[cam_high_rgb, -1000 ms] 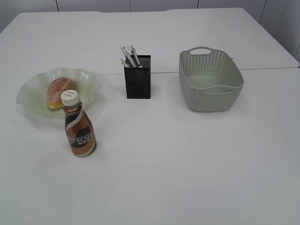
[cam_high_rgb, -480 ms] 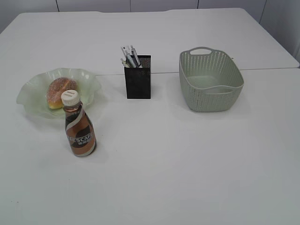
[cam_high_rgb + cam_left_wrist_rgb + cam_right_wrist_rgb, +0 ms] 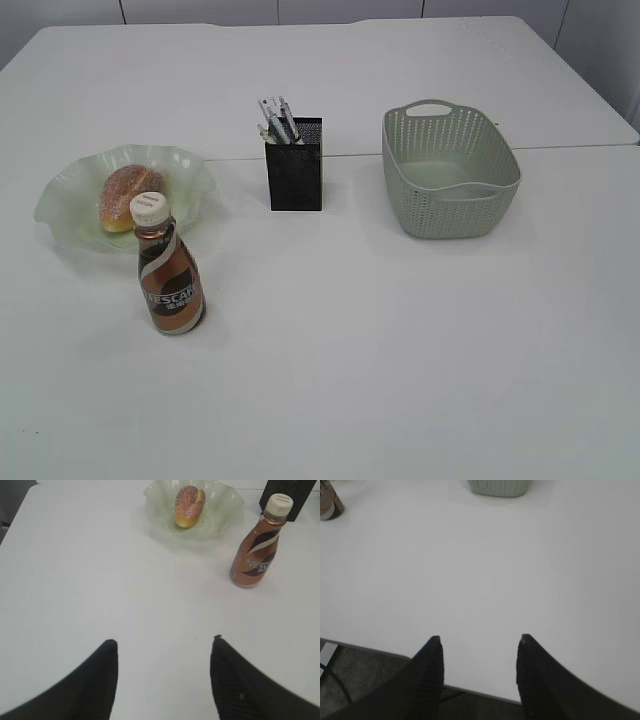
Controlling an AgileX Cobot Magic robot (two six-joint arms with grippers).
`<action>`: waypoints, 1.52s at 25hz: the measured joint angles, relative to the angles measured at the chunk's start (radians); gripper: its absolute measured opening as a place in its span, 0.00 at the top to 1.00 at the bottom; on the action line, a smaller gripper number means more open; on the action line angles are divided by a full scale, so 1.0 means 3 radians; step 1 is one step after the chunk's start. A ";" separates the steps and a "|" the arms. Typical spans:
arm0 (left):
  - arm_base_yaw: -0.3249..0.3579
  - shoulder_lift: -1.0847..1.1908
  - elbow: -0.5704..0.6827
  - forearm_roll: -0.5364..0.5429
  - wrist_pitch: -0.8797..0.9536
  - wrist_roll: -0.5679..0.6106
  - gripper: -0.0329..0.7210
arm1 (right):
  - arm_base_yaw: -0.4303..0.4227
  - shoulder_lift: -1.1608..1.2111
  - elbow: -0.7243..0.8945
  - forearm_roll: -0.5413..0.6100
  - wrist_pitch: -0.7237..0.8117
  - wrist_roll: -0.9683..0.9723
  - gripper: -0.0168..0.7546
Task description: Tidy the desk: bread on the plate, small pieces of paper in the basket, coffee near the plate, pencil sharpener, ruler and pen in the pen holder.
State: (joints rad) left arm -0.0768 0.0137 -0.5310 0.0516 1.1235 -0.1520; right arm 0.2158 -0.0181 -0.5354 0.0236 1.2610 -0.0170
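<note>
Ahead of the left tool (image 3: 164,647), spread and empty: oblong sugar-dusted bun (image 3: 189,505), long axis pointing away, on the wavy pale-green glass plate (image 3: 220,517); brown Nescafe bottle (image 3: 258,544) upright, ahead-right beside it. Right tool (image 3: 478,642) spread, empty, over the white desk (image 3: 485,565) edge.

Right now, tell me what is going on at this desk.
Nothing is being handled. The left gripper and right gripper hang open and empty over the bare desk. The bread lies on the plate, the coffee stands beside it, and pens stick out of the pen holder. The basket looks empty.
</note>
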 joint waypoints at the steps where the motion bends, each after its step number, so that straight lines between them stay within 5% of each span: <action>1: 0.0000 0.0000 0.0005 0.0000 -0.0014 0.0000 0.38 | 0.0000 0.0000 0.0015 -0.0015 -0.0042 0.0000 0.52; 11: 0.0000 0.0000 0.0013 -0.0025 -0.0056 0.0040 0.38 | 0.0000 0.0000 0.0139 -0.0050 -0.0331 0.0000 0.52; 19: 0.0000 0.0000 0.0013 -0.0088 -0.0063 0.0046 0.26 | 0.0000 0.0000 0.0139 -0.0050 -0.0331 0.0000 0.42; 31: 0.0000 0.0000 0.0013 -0.0066 -0.0067 0.0046 0.29 | 0.0000 0.0000 0.0139 -0.0123 -0.0331 0.0000 0.41; 38: 0.0012 0.0000 0.0013 -0.0066 -0.0067 0.0046 0.32 | -0.0401 0.0000 0.0139 -0.0123 -0.0331 0.0000 0.41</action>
State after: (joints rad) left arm -0.0732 0.0137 -0.5270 0.0319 1.1035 -0.1382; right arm 0.0956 -0.0181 -0.4936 -0.0133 1.1618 -0.0170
